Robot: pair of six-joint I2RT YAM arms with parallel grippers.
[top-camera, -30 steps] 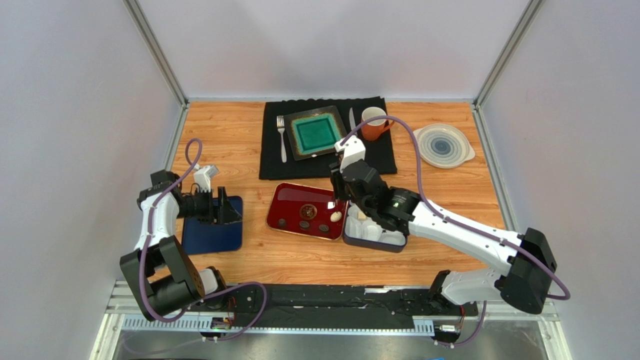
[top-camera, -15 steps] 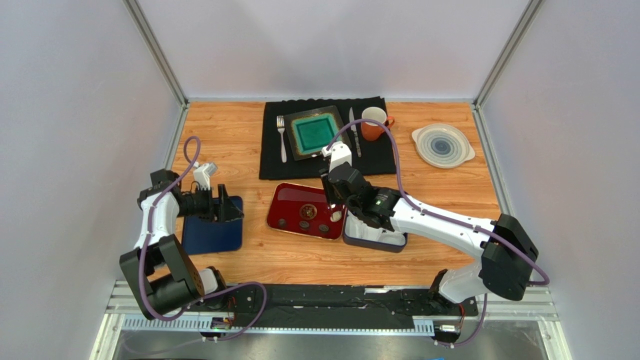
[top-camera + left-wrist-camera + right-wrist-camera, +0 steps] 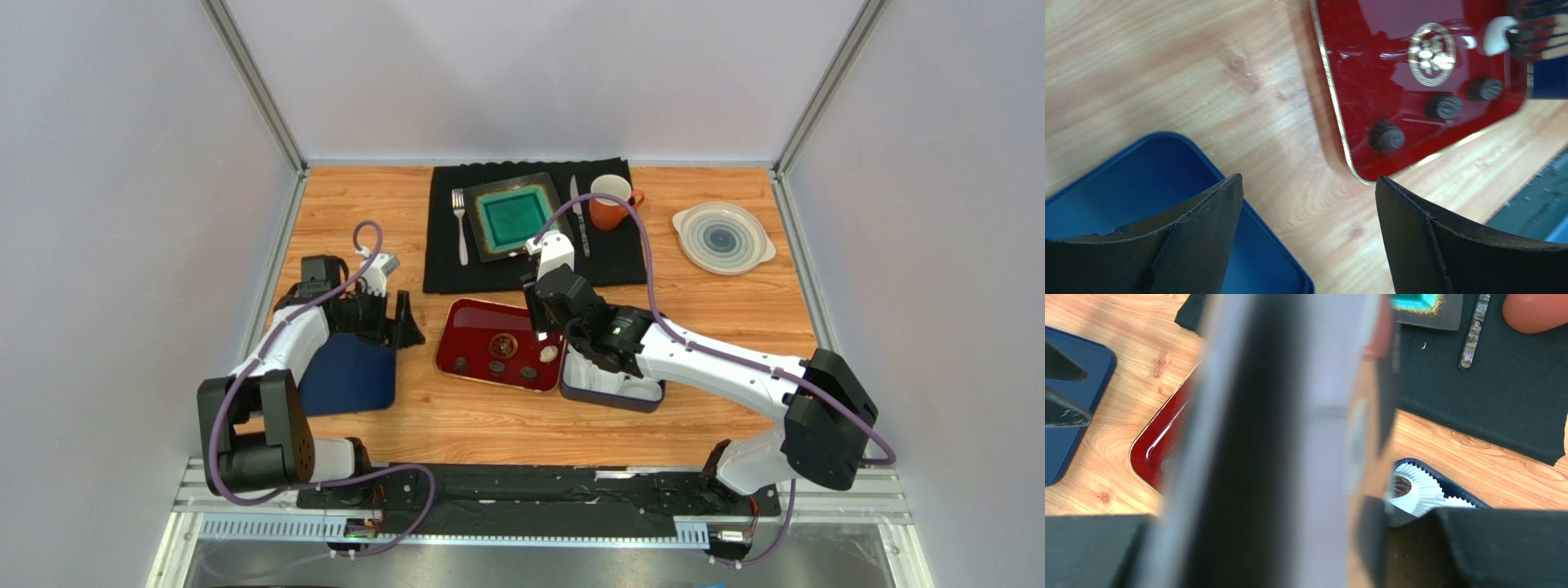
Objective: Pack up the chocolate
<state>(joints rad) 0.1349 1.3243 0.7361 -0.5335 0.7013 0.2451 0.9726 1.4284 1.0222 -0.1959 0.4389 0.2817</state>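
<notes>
A red tray (image 3: 472, 333) holds three dark brown chocolate rounds (image 3: 1386, 136) and one white chocolate oval (image 3: 1498, 35), which also shows in the top view (image 3: 548, 354). My right gripper (image 3: 543, 321) is shut on long grey and black tongs (image 3: 1290, 435); their ridged tip (image 3: 1536, 33) sits at the white oval. A dark blue box (image 3: 610, 392) with white paper cups (image 3: 1413, 490) lies right of the tray. My left gripper (image 3: 1309, 233) is open and empty, low over the wood between the blue lid (image 3: 1118, 196) and the tray's left edge, as the top view (image 3: 402, 328) shows.
At the back, a black placemat (image 3: 613, 251) carries a green plate (image 3: 512, 217), a fork (image 3: 460, 227), a knife (image 3: 577, 202) and an orange mug (image 3: 607, 200). A clear round lid (image 3: 724, 237) lies back right. Grey walls close in both sides.
My left gripper has swung from over the blue lid towards the tray's left edge. My right gripper came down over the tray's right end, then held still.
</notes>
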